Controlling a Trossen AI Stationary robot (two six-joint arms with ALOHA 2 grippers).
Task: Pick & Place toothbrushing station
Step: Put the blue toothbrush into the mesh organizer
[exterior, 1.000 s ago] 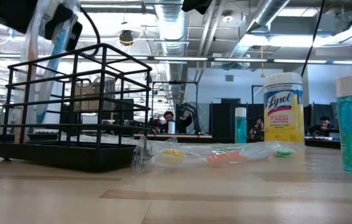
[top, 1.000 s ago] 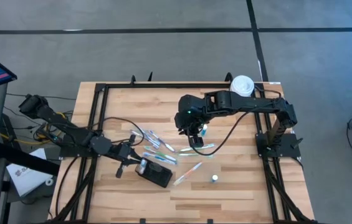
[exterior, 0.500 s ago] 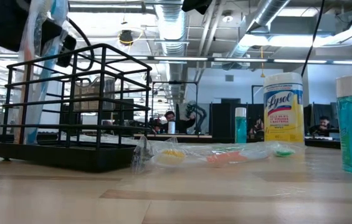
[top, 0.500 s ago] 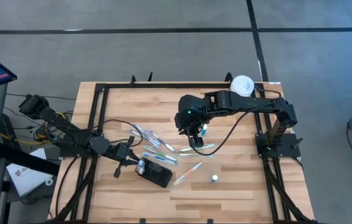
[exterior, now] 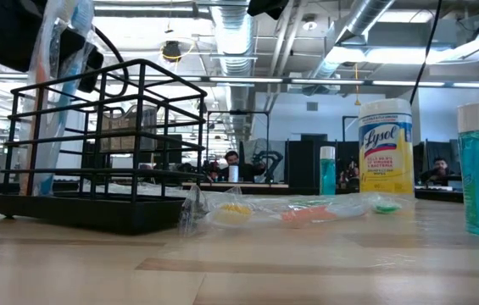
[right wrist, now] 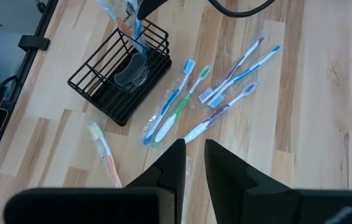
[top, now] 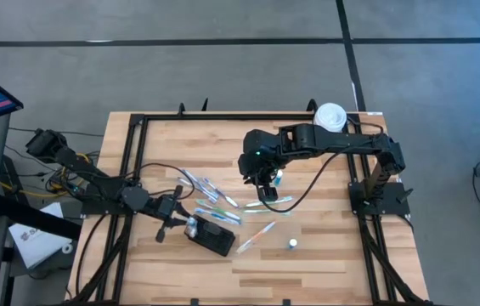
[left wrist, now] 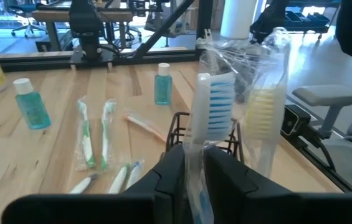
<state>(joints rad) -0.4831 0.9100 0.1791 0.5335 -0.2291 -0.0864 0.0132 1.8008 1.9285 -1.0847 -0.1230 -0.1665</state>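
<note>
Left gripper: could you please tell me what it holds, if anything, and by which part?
The left gripper is opening around a wrapped blue toothbrush, letting go of its handle below the bristled head, at the black wire holder.

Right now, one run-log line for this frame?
left hand: opening around wrapped toothbrush, over toothbrushing station | right hand: idle above loose toothbrushes | station: on table

Black wire toothbrushing station on the table — wrapped toothbrushes beside it.
</note>
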